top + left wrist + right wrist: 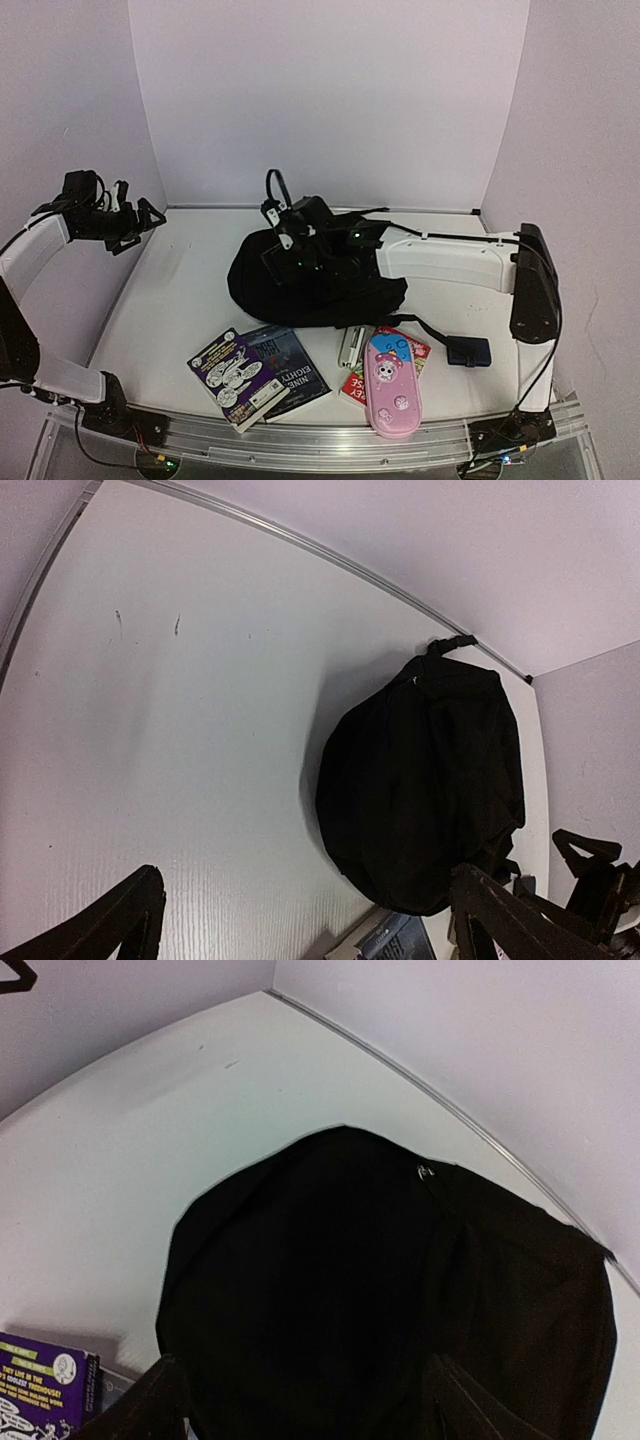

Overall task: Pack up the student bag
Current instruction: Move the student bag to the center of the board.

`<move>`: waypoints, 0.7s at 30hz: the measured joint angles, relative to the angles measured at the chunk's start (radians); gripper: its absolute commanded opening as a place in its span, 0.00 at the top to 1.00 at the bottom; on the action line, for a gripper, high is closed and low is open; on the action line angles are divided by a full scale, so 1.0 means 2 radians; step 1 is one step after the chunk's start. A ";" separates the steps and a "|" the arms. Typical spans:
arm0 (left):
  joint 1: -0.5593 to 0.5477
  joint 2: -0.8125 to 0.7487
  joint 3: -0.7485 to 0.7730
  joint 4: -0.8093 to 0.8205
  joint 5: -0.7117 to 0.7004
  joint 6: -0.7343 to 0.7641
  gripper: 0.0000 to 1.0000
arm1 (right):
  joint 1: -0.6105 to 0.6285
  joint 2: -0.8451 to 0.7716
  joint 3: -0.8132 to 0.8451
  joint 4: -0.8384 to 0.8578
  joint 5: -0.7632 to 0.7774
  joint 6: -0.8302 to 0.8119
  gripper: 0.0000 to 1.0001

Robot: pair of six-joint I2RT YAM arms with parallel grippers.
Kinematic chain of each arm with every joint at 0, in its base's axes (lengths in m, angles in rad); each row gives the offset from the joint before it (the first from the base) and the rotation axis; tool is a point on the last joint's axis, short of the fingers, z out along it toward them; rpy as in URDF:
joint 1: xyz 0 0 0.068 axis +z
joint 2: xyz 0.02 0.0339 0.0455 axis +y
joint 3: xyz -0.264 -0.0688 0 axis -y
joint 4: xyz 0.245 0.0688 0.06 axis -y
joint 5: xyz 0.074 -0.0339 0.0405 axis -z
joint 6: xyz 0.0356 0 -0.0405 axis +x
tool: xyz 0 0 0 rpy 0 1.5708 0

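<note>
Pink pencil case (392, 388), rounded; student bag (270, 285) (soft black fabric)

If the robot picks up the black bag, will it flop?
Probably floppy: the bag looks like soft fabric, slumped in a rounded heap. Pushed, it would likely drag, not roll, since it lies flat on the table.

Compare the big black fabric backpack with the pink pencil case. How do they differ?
Size: the black fabric backpack is by far bigger than the pink pencil case. Look: the backpack is plain, soft and slumped; the pencil case is a smooth, rounded oblong with a cartoon face. Place: the backpack lies mid-table, the pencil case at the near edge. Both lie on the white table.
</note>
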 measured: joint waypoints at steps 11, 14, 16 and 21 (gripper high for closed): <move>-0.085 0.053 -0.002 0.015 0.021 -0.001 0.00 | -0.076 -0.157 -0.151 0.013 -0.013 0.170 0.07; -0.117 0.095 0.000 0.018 0.041 -0.009 0.03 | -0.111 -0.168 -0.192 0.012 -0.022 0.205 0.06; -0.128 0.126 0.006 0.018 0.056 -0.018 0.06 | -0.129 -0.167 -0.217 0.008 -0.027 0.220 0.06; -0.130 0.194 0.032 0.021 0.073 -0.050 0.08 | -0.141 -0.159 -0.241 -0.001 -0.037 0.243 0.07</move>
